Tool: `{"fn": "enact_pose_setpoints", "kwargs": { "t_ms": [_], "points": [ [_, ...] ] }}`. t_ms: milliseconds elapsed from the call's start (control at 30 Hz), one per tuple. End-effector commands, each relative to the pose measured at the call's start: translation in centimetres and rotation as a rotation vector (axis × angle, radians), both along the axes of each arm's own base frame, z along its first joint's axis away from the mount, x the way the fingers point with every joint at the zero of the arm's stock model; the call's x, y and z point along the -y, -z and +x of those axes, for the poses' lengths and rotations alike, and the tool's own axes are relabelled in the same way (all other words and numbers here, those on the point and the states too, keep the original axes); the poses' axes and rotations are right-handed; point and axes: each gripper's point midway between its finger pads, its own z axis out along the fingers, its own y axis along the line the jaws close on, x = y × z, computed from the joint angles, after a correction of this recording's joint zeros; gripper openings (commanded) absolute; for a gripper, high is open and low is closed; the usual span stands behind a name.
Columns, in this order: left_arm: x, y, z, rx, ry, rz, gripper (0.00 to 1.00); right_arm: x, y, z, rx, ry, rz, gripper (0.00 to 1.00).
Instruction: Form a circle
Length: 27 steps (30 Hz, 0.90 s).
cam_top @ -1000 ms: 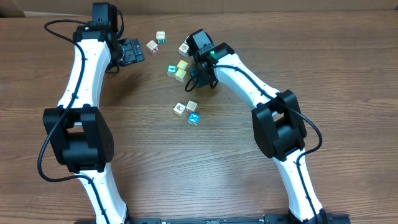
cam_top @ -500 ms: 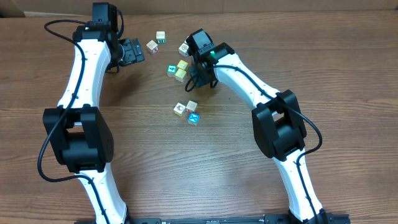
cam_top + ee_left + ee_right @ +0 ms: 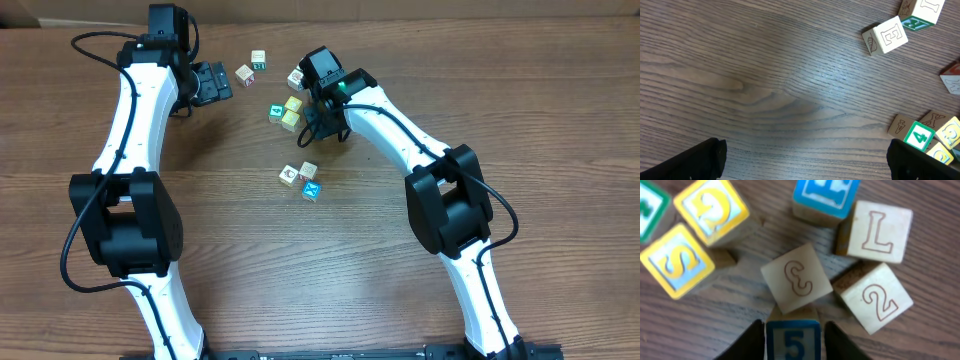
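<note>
The circle is a small group of three cubes (image 3: 302,178) on the table in the overhead view, two white-faced and one cyan. My right gripper (image 3: 794,331) is part open around a blue-framed "5" cube (image 3: 792,344), one finger on each side. This cube touches a white "3" cube (image 3: 796,277). Around them lie a "2" cube (image 3: 874,297), an "L" cube (image 3: 879,230) and a blue "E" cube (image 3: 825,195). Overhead, the right gripper (image 3: 325,122) hangs north of the circle and hides these cubes. My left gripper (image 3: 805,161) is open over bare wood at the far left (image 3: 212,85).
Two yellow cubes (image 3: 291,112) and a green "4" cube (image 3: 276,111) lie just left of the right gripper. Two more cubes (image 3: 251,67) sit near the left gripper, and a white one (image 3: 297,77) lies beside the right wrist. The table (image 3: 250,260) is brown wood.
</note>
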Motion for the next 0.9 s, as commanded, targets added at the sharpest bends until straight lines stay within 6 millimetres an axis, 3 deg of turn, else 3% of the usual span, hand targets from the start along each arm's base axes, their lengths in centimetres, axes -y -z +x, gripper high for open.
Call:
{"fn": "enact_pose_setpoints", "kwargs": {
  "t_ms": [0,433,633,867],
  "points": [
    [0.0,-0.5,0.5,0.018,-0.008,-0.01,1.0,-0.3,-2.8,0.3,0.044,0.002,0.03,0.38],
    [0.0,-0.5,0.5,0.018,-0.008,-0.01,1.0,-0.2,-1.6,0.2,0.042,0.002,0.029,0.37],
    [0.0,-0.5,0.5,0.018,-0.008,-0.01,1.0,-0.3,-1.6,0.3,0.046,0.002,0.031,0.31],
    [0.0,-0.5,0.5,0.018,-0.008,-0.01,1.0,0.0,-3.9,0.6,0.064,0.011,0.014,0.23]
  ]
}}
